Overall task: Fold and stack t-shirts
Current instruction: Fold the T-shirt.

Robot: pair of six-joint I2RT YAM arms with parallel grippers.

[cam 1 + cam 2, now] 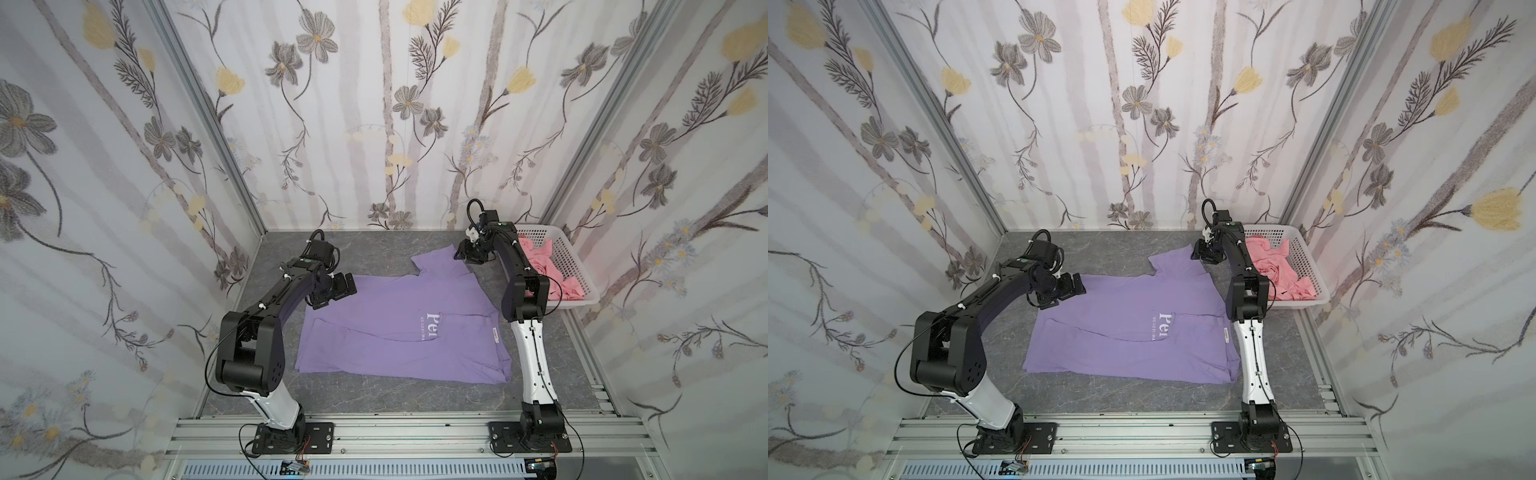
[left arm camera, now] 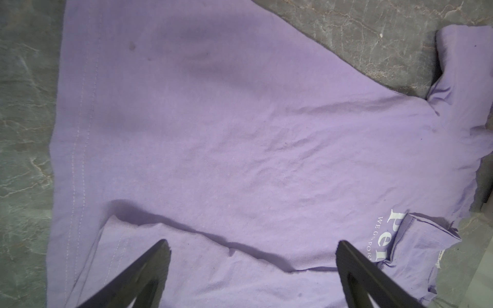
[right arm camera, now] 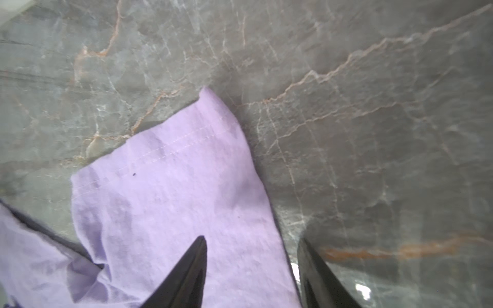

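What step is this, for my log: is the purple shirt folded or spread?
Partly folded: the shirt lies on the table, one side turned over, hiding part of the lettering; the far sleeve is spread.

Brightness: both top views are bright and evenly lit by diffuse light; the walls [image 1: 374,104] are pale and slightly washed out at 12 o'clock, greyer toward 7 and 5 o'clock.
Shadows: faint in both top views; in the left wrist view a soft dark patch and a thin fold shadow lie on the purple t-shirt [image 2: 240,138].
Glare: small white hot spots on the bench [image 3: 373,133], just beside the right tool [image 3: 252,240].
Blur: the right wrist view is soft and smeared; the fingers of the right tool and left tool [image 2: 253,242] are out of focus.
Distortion: in both top views the corner posts [image 1: 213,124] lean outward toward 11 and 1 o'clock.
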